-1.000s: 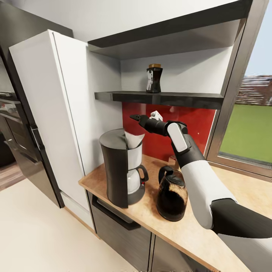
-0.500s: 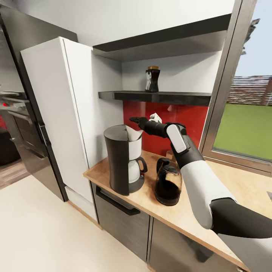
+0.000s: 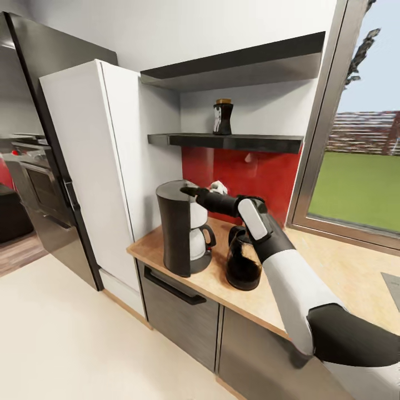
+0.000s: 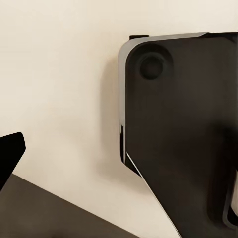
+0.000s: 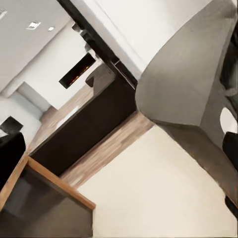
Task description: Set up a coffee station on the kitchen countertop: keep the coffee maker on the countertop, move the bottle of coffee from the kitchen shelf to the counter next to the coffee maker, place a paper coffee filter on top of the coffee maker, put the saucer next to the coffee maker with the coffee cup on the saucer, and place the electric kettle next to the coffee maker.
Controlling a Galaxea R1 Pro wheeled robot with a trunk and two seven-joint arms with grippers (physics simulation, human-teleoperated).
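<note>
One machine anchors this moment: the coffee maker (image 3: 180, 230) stands at the left end of the countertop (image 3: 339, 266), with the kettle (image 3: 243, 268) just to its right.

The right gripper (image 3: 186, 190) has come down. A second ago it hung midway between the shelf (image 3: 233, 142) and the machine, and now its tip lies level with the machine's top, right over it. The head camera has also drawn back, so the wider view is no move of the things.

Earlier a white paper filter stood up from the machine's top. The gripper and wrist now cover that spot, so I cannot tell how the filter sits. My guess is that the arm is seating or nudging the filter, and that step looks close to done.

In the right wrist view the fingers (image 5: 10, 148) sit at opposite edges with nothing between them, so the jaws are spread and empty. Whether the left gripper is spread or clenched I cannot tell.

Farther off, the coffee bottle (image 3: 223, 118) is on the shelf, above and right of the gripper and well apart from it. It is not yet brought down.
</note>
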